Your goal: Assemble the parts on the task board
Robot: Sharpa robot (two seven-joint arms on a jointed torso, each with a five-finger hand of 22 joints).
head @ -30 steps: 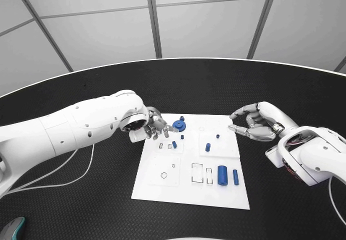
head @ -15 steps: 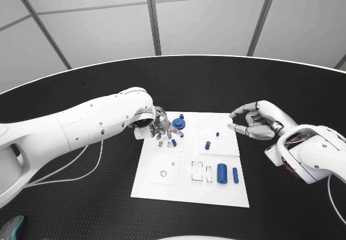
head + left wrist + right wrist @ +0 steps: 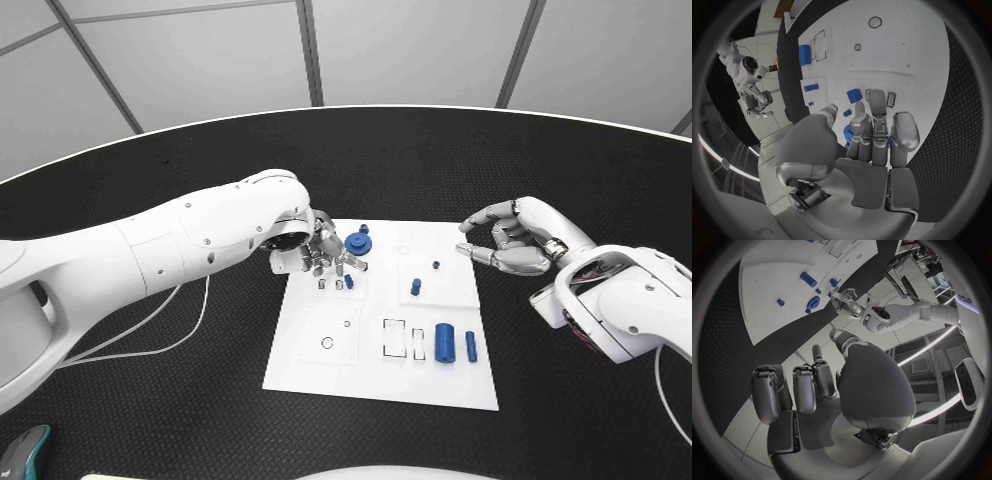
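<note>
The white task board (image 3: pixel 361 370) lies in the middle of the table. My left hand (image 3: pixel 325 255) hangs over its far left corner, fingers pointing down beside a blue gear (image 3: pixel 358 243). In the left wrist view that hand (image 3: pixel 873 135) has bent fingers, the thumb stands apart, and the gear (image 3: pixel 846 134) shows blue behind them. A small blue piece (image 3: pixel 348 282) lies just below the fingertips. Two blue pegs (image 3: pixel 415 289) stand mid-board, and a thick blue cylinder (image 3: pixel 444 343) lies near the right edge. My right hand (image 3: pixel 508 240) hovers off the board's right side, fingers curled, nothing in it.
A slimmer blue pin (image 3: pixel 470 345) lies beside the cylinder. Empty slots (image 3: pixel 394 343) and a round hole (image 3: pixel 327 349) mark the board's near half. Black table (image 3: pixel 173 400) surrounds the board, and a cable (image 3: pixel 144 350) trails at the left.
My left hand has shifted slightly right and farther over the board's corner, closer to the gear. The right hand has hardly moved.
</note>
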